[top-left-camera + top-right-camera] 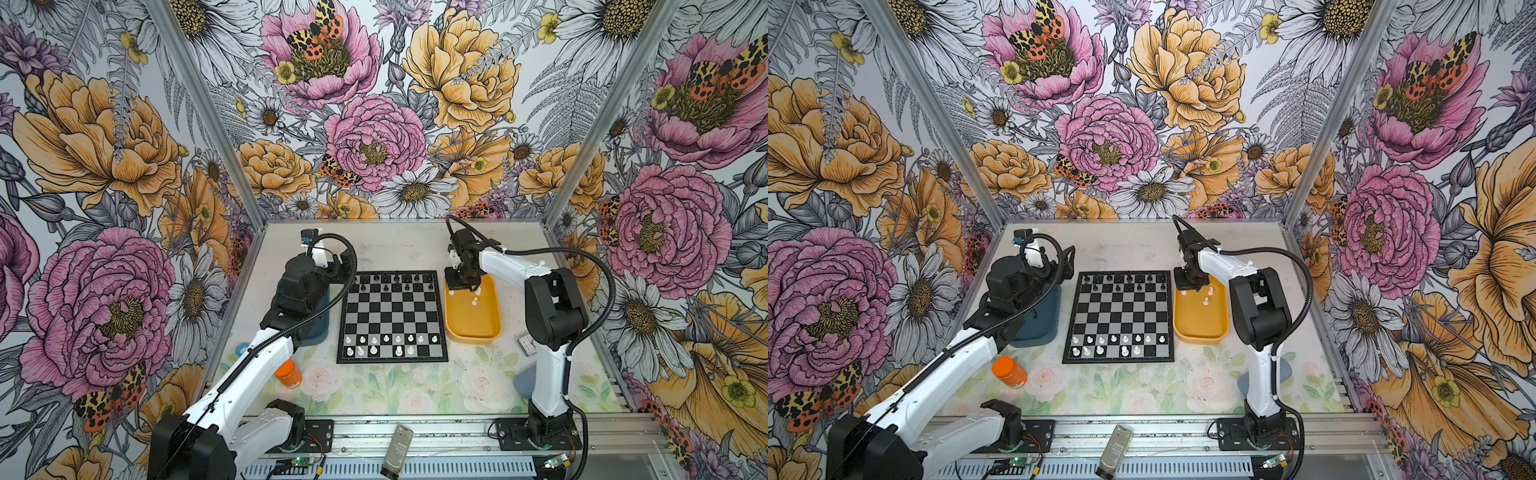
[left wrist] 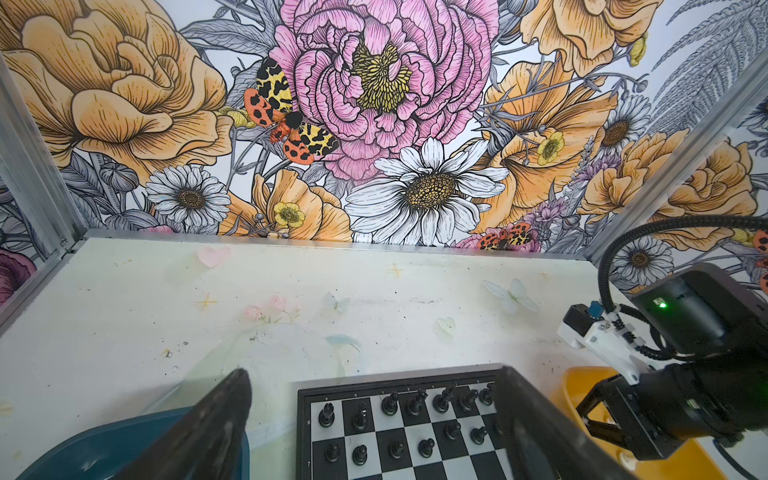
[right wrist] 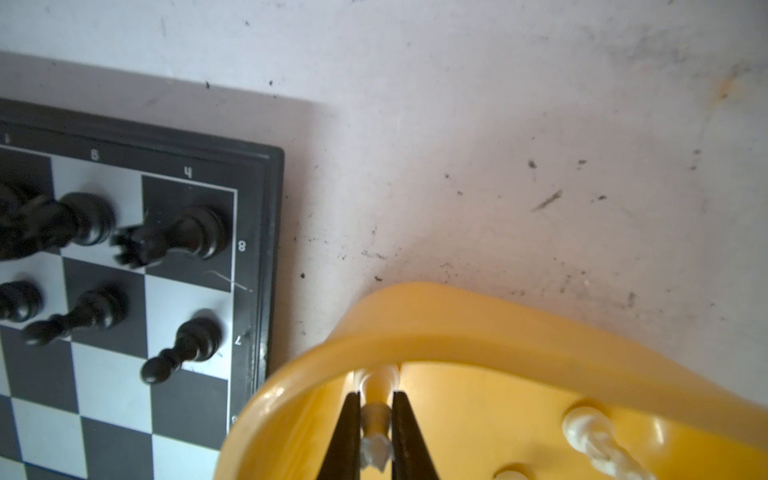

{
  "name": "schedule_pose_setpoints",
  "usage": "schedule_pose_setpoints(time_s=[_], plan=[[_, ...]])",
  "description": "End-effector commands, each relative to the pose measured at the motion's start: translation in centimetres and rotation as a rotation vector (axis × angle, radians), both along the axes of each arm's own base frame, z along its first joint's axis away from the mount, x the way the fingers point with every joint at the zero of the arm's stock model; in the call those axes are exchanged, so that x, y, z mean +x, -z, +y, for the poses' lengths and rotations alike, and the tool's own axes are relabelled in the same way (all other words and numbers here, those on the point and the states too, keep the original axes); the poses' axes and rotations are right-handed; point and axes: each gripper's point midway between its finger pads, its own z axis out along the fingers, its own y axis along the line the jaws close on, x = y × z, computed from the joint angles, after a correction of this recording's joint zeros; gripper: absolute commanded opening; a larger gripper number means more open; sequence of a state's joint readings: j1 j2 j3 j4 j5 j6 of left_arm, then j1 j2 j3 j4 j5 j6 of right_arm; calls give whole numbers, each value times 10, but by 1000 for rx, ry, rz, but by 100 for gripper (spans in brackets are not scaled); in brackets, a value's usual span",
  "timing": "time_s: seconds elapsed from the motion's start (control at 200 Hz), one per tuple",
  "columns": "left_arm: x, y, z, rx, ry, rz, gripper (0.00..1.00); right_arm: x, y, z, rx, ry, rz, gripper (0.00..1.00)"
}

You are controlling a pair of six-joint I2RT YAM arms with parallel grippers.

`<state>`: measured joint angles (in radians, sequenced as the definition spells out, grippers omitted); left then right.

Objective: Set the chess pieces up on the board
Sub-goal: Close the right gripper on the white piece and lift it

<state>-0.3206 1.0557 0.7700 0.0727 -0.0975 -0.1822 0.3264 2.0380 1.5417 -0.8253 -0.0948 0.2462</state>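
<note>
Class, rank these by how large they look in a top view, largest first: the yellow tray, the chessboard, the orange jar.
1. chessboard
2. yellow tray
3. orange jar, clearly smallest even though it sits nearer the camera

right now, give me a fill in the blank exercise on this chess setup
1. The right tool is shut on a white chess piece in the ____ tray.
2. The left tool is ____ and holds nothing.
3. The board's far rows hold only ____ pieces.
Missing words: yellow; open; black.
</note>
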Motion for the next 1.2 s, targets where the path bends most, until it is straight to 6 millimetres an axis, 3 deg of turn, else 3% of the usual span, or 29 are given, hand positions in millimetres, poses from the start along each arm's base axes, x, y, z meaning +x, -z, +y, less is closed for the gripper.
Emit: schedule_pose_setpoints(time_s=[0.0, 0.21, 0.485, 0.65, 0.761, 0.936, 1.196], plan=[[0, 1, -3, 13, 7, -9, 92, 9, -9, 1, -24, -3, -49, 0], [-2, -2, -4, 15, 10, -10, 92, 1, -30, -2, -76, -8, -78, 0], [-6, -5, -2, 24, -26, -1, 93, -26, -96, 14, -114, -55, -152, 0], [-8, -9, 1, 22, -49, 14, 93, -54, -125, 49, -77, -142, -142, 0], [-14, -13, 1, 21, -62, 6, 92, -77, -134, 77, -59, -207, -127, 0], [-24, -21, 10, 25, -113, -7, 92, -111, -135, 124, -14, -301, -100, 0], [-48, -39, 27, 3, -177, -53, 92, -152, -127, 177, -18, -385, -95, 0]])
